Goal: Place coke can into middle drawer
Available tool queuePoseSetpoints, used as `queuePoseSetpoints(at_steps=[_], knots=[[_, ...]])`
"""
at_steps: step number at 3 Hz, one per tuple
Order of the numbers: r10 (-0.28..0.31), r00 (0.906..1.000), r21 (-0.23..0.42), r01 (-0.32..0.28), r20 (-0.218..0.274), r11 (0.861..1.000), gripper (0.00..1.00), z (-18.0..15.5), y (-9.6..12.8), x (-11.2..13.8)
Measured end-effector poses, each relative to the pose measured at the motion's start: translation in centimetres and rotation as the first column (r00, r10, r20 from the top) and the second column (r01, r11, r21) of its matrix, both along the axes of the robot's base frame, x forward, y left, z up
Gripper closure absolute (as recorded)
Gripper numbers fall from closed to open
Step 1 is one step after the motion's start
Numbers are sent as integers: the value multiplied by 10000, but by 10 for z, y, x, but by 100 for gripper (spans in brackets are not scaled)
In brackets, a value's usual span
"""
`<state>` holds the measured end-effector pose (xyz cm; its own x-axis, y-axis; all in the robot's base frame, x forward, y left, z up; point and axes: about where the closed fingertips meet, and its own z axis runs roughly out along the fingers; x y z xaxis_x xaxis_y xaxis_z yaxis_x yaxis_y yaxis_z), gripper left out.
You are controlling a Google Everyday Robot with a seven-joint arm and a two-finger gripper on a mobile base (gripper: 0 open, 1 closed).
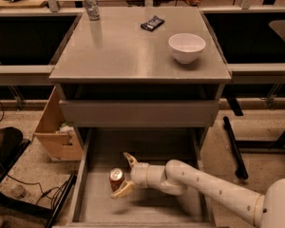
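Observation:
The coke can (116, 179), red with a silver top, stands upright on the floor of the open middle drawer (152, 209), left of its centre. My gripper (125, 175) reaches into the drawer from the right on the white arm. Its two fingers are spread wide apart, one behind the can and one in front. The can sits at the mouth of the open fingers, and neither finger presses on it.
On the cabinet top (123, 51) are a white bowl (186, 47), a dark snack packet (152, 23) and a silvery-grey can (90, 3). A closed drawer front (138, 113) lies above the open drawer. A cardboard box (54, 127) and cables are on the floor at left.

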<state>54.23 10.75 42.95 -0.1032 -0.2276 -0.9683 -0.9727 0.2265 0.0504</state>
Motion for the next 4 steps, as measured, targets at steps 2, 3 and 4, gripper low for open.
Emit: queuePoseSetpoints(at_steps=[2, 3, 4], knots=[[304, 9995, -411, -304, -20, 9987, 0, 14, 5, -3], [1182, 9929, -1371, -1192, -151, 9834, 0, 45, 15, -15], [2041, 9775, -2649, -2107, -525, 9410, 0, 76, 22, -32]])
